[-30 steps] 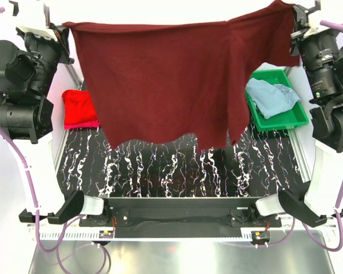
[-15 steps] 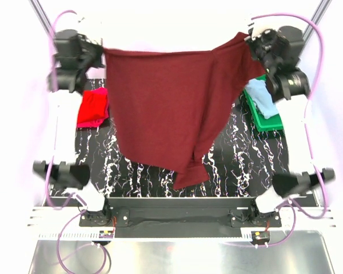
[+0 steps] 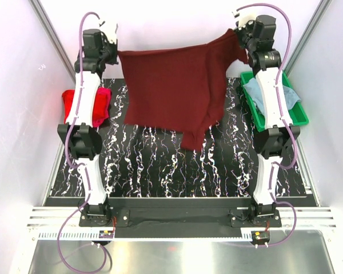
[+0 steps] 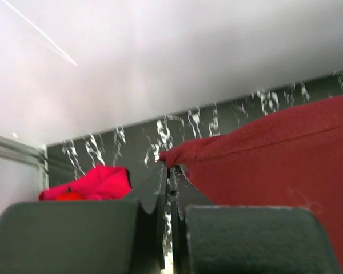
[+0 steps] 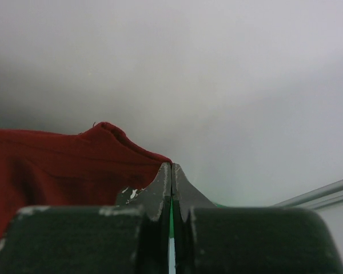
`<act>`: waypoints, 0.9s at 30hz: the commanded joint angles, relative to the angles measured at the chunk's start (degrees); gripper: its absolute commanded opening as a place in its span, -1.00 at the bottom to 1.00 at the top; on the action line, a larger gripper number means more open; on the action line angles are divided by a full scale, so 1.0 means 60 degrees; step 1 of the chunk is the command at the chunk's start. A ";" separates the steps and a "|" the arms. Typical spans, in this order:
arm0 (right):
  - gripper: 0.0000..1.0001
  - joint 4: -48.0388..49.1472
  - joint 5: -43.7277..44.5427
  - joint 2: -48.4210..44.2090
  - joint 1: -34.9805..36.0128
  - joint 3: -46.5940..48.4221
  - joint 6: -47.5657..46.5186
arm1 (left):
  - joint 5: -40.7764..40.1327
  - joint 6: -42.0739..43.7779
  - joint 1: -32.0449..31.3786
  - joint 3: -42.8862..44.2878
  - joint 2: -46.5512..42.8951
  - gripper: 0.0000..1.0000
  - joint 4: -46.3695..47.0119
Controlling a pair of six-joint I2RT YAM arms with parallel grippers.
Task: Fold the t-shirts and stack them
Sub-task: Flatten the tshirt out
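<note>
Fingers (image 4: 151, 208) of the left gripper (image 4: 170, 171) are seen pinched shut on one corner of the dark maroon t-shirt (image 3: 171, 91), and the right gripper (image 5: 171, 168) is clamped just as narrowly on the opposite end of the same cloth, by a sleeve as far as can be judged. Between the two pinches the top edge is held stretched, high above the table (image 3: 160, 165). The body is left hanging below the fingers, with one flap dangling lowest, nearer the right pair.

Only a thin lip of fabric is caught at each pinch, so a slip is to be feared. If the arms are spread any wider, a corner could be tugged free and the shirt dropped in a heap. Uneven lowering is the other risk: the dangling flap would be laid first and creased under the body.

Below the left fingers the bright red t-shirt (image 3: 70, 105) is seen with the pink t-shirt (image 3: 104, 100) beside it. Below the right fingers the grey-blue t-shirt (image 3: 268, 94) is bunched in the green tray (image 3: 297, 117), near enough to be brushed by the hanging hem.
</note>
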 commanded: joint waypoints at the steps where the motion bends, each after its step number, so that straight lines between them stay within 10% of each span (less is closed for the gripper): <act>1: -1.00 0.0666 -0.0193 -0.1237 -0.0161 0.0573 -0.0072 | -0.0313 -0.0075 0.0205 -0.0097 -0.1816 -1.00 0.1579; 8: -1.00 0.0654 -0.0691 -0.4225 -0.0132 -0.2502 0.0060 | 0.0052 -0.0265 0.0205 -0.1317 -0.3855 -1.00 0.1597; 15: -1.00 -0.2634 -0.1247 -0.7125 -0.0088 -0.4058 0.0221 | 0.0726 0.0438 0.0205 -0.2619 -0.5818 -1.00 -0.0600; 27: -1.00 -0.3716 -0.1427 -0.8771 -0.0117 -0.6739 0.0004 | 0.1299 -0.0764 0.0205 -0.5274 -0.7813 -1.00 -0.3708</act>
